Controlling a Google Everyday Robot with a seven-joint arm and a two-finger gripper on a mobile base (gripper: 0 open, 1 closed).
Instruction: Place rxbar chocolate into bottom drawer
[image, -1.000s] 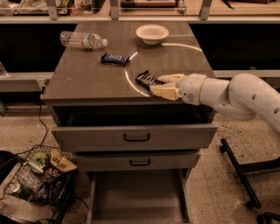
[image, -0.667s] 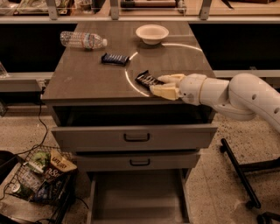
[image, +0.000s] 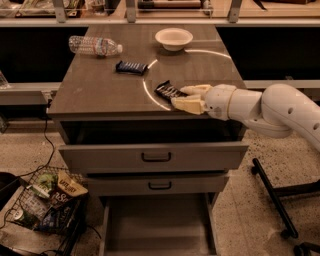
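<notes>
My tool (image: 186, 98) sat near the front right corner of the tabletop (image: 100, 95), fingers closed on one end of the rxbar chocolate (image: 168, 90). A dark blue bar (image: 131, 67), bottle (image: 95, 46) and bowl (image: 173, 38) lay farther back. Below, the bottom drawer (image: 157, 220) stood open.

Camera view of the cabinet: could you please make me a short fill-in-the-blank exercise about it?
1. The rxbar chocolate lies ____ the cabinet top, right at the end effector.
2. The bottom drawer is ____, not shut.
3. The water bottle lies on its ____.
Missing words: on; open; side.
</notes>
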